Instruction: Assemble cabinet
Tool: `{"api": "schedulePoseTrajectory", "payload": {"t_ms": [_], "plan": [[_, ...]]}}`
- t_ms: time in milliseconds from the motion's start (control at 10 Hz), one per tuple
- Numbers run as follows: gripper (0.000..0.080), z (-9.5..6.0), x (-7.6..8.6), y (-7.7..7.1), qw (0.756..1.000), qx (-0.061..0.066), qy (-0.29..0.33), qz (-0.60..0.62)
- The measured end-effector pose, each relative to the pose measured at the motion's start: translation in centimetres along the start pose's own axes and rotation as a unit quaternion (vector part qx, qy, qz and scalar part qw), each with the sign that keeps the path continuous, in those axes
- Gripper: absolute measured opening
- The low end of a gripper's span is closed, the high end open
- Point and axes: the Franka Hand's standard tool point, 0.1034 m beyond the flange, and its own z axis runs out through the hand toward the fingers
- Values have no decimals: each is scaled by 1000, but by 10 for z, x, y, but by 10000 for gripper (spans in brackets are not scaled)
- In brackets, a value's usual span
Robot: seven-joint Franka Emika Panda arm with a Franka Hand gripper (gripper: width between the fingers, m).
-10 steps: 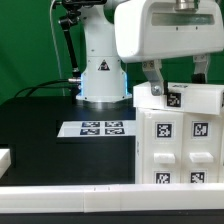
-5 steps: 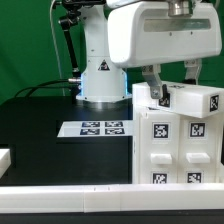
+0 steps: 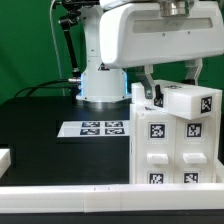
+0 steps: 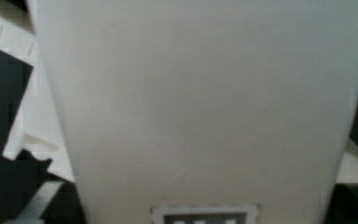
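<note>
- Claw work first: I see its two grey fingers straddling a white plastic block with a square black-and-white tag, apparently pinching it, atop the cabinet.
- I judge this step to be seating that block, so I would hold it level, line up its edges with the body below, and press down slowly.
- White plastic box-shaped cabinet stands on the black surface at the exterior view's right, near the front, tags across its compartment fronts.
- Marker board lies flat farther left.
- Wrist view shows mostly a white panel, close up.
</note>
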Motion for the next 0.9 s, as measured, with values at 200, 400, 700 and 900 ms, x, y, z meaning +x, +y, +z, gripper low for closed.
{"api": "schedulePoseTrajectory", "payload": {"t_ms": [200, 400, 700, 900], "plan": [[560, -1, 1, 1, 997, -2, 4, 81], [560, -2, 1, 1, 985, -5, 14, 173], [560, -4, -2, 2, 944, -7, 25, 329], [560, -3, -2, 3, 911, -6, 33, 410]]}}
